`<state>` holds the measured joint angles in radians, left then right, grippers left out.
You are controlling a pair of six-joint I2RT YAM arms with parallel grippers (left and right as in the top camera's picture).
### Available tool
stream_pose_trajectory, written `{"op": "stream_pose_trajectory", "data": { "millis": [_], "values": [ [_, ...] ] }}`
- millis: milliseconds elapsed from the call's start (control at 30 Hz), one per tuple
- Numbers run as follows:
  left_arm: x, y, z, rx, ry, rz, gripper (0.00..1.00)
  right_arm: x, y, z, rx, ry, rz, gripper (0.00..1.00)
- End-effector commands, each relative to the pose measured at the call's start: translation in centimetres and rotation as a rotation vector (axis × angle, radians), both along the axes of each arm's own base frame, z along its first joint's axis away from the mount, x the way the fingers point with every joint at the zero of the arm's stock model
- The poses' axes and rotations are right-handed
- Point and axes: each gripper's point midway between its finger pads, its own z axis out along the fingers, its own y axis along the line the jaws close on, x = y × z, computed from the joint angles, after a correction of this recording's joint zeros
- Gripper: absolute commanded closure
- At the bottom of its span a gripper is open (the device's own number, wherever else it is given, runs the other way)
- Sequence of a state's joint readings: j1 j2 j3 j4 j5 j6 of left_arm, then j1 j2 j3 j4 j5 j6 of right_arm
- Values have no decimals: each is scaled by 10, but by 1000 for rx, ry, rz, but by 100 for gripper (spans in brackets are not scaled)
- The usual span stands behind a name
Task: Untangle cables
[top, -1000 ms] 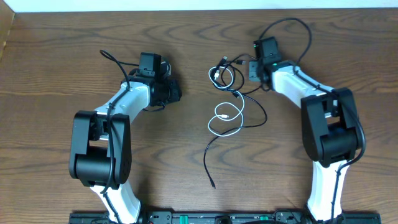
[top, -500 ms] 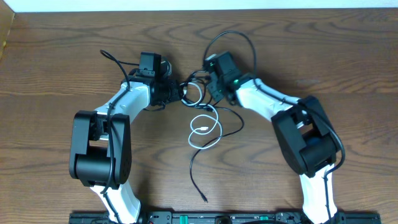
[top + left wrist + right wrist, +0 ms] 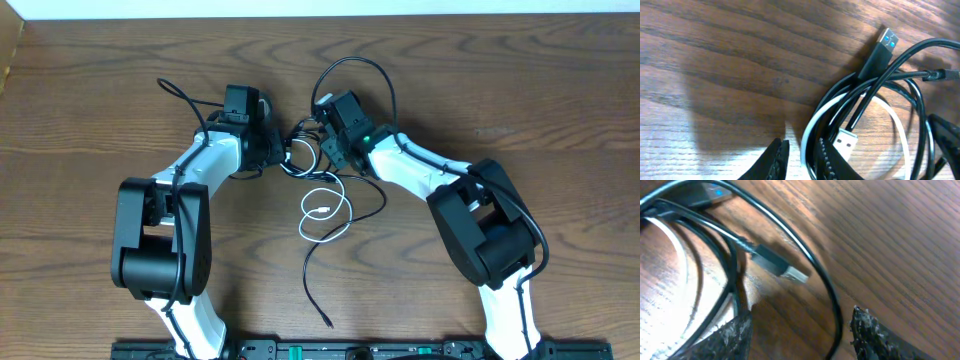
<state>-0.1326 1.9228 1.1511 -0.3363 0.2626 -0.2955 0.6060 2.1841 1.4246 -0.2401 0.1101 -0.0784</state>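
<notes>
Flanking a knot of cords on the counter (image 3: 90,110), the two hands sit close together at its middle.
The left hand (image 3: 801,146) is narrow, with the white cable (image 3: 326,212) running up between its fingers (image 3: 774,162); I cannot tell whether it actually pinches the cord. The right hand (image 3: 800,315) is spread wide, and a strand of the black cable (image 3: 309,268) passes through the gap without touching either side. The tangle lies between the two hands: black loops overlap the white one, and a black plug with a blue tongue (image 3: 881,46) lies on the wood beside a white plug (image 3: 845,140). Below the knot the white cable forms a flat loop, and the black cable's free tail trails toward the near edge.
</notes>
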Motion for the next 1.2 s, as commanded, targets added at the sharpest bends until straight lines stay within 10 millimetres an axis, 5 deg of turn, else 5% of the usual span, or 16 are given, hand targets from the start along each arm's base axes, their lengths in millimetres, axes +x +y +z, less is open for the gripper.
{"op": "stream_pose_trajectory", "data": {
  "millis": [0,600,733,1167],
  "values": [
    [-4,10,-11,41,26,22,79,-47,-66,-100,-220,213,-101,39],
    [-8,37,-35,180,61,128,79,-46,-70,-101,-215,219,-128,34],
    [-10,41,-49,203,82,132,79,-42,-86,-98,-271,183,-222,32],
    [-9,41,-49,204,81,133,79,-34,-154,-95,-313,186,-545,28]
  ]
}}
